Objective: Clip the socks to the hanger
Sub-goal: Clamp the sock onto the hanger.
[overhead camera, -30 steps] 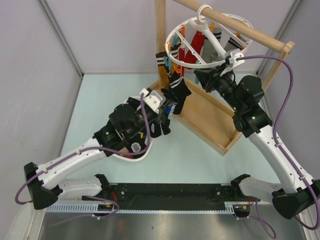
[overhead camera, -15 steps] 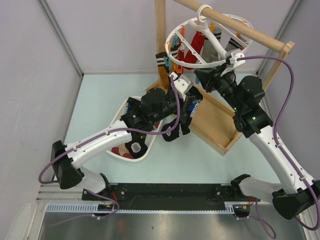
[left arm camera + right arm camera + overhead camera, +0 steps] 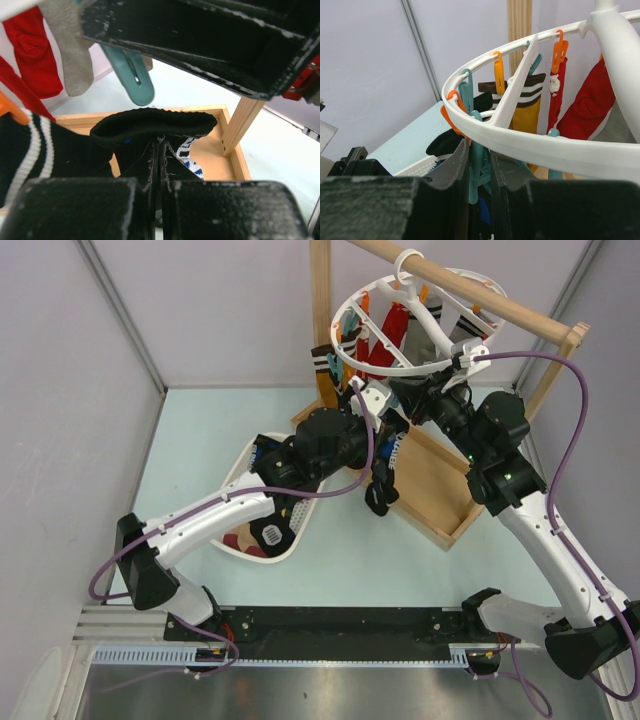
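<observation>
Hanging from the left jaws, a black sock is clenched just below its cuff. The cuff's edge stands up above the fingertips, and the rest of the sock, with white and blue markings, dangles beneath them over the wooden frame.

Directly above the left jaws, close to the cuff but apart from it, a teal clip points down. To the left of these jaws hang a black sock with white stripes, a red sock and a grey sock, each already on the hanger.

The right jaws are closed on a teal clip that hangs from the underside of the hanger's white ring, with the ring passing just over the fingertips. Beyond these jaws, along the ring, sit an orange clip and a mustard sock with brown and white bands.

The hanger's hook rides on the wooden rail, above both sets of jaws. Well below and to the left of the left jaws, a white basket rests on the pale tabletop. The two sets of jaws are near each other under the ring's near edge.
</observation>
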Motion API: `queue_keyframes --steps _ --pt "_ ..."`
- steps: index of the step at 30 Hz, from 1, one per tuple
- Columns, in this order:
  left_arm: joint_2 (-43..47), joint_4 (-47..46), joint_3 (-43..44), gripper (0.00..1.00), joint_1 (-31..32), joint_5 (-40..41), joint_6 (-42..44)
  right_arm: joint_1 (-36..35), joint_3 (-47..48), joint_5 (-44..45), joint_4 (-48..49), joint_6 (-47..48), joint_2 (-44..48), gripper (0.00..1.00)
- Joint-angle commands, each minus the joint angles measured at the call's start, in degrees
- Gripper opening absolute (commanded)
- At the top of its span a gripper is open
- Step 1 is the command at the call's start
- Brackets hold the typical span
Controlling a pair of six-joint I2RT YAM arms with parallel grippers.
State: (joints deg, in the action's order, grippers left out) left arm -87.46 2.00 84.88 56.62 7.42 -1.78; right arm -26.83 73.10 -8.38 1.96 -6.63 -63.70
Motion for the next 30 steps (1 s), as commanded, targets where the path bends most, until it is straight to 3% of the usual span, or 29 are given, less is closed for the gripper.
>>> queue_keyframes --steps 1,30 --pt "0.1 -0.2 3.6 0.00 0.2 2.7 -1.4 0.0 1.8 -0.1 1.0 0.1 1.2 0.00" --pt "-2.0 2.6 8.7 0.00 -0.2 4.6 -2.3 -0.1 1.7 0.5 0.9 0.1 1.6 0.00"
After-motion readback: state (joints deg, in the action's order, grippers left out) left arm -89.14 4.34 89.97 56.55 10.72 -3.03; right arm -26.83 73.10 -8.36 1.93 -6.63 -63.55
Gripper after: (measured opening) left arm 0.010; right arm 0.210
